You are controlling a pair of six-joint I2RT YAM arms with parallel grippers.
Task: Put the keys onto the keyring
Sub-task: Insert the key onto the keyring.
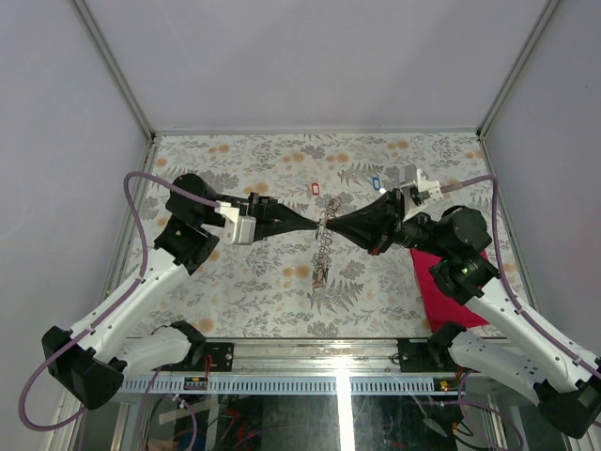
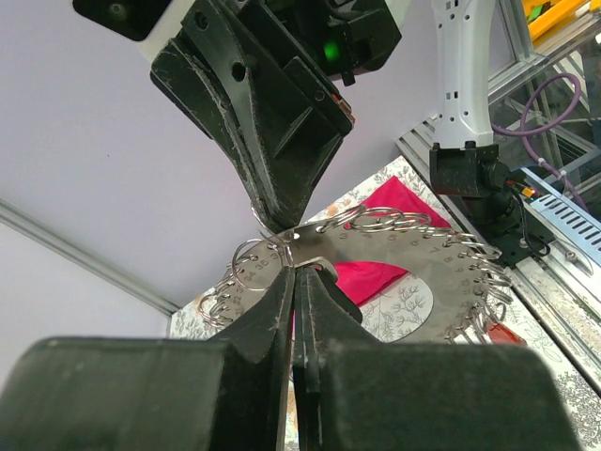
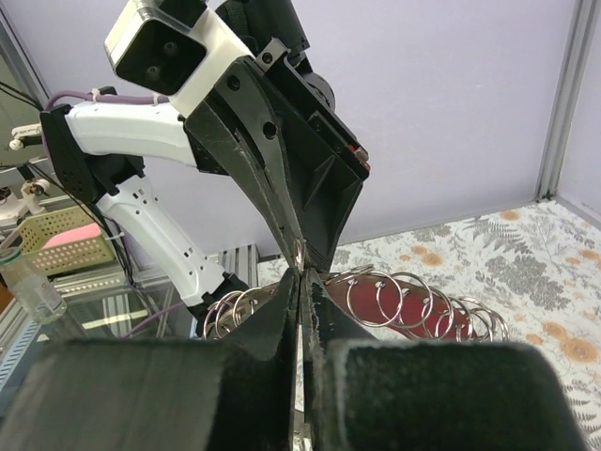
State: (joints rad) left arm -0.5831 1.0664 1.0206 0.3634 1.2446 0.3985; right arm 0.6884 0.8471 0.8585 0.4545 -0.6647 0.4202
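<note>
Jaws together on both arms, each pair clamped on the keyring (image 2: 455, 272). Left jaws pinch its rim. The ring hangs in the air mid-scene between the two arms, off the bench (image 1: 235, 282). It's a flat metal plate with a big centre hole and many small wire loops dangling loose along the rim. Right jaws bite the same edge from the opposite side, tips almost touching the left ones.

Keys not on it yet: red key (image 1: 315, 188) and blue key (image 1: 377, 182) lie flat on the bench beyond the ring, apart from each other. Red cloth (image 1: 449, 282) lies at right, under the right arm.

Step looks like steadying the ring for loading. To do it well, probably hold one grip firm, free the other for a key, take the key by its body, and avoid swinging the loops.

Containers: only a clear jar and a pale mesh basket (image 3: 56, 246) off the bench, something pink inside the basket, can't tell what.
</note>
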